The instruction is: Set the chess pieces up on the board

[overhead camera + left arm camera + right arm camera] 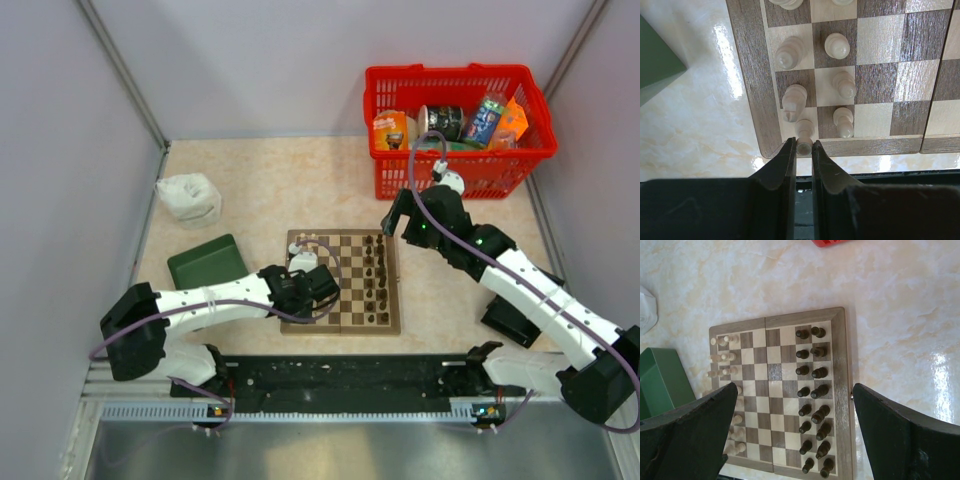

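The left tool [802,144] is clenched on the top of a small cream-white chess piece [804,129], which stands on a light corner square of the square wooden chessboard [343,283], just inside its brown border. Other cream-white pieces [844,84] stand upright on the squares next to it, along the board's left side. The dark brown pieces [812,390] stand in two files along the board's right side. The right tool [795,430] hangs beside the board, its fingers spread wide and grasping nothing. The board lies in the middle of the beige marbled tabletop [270,185]. A dark green box [208,262] sits just to its left, a crumpled white bag [190,198] farther back, and a red plastic basket [460,165] of groceries at the far right.
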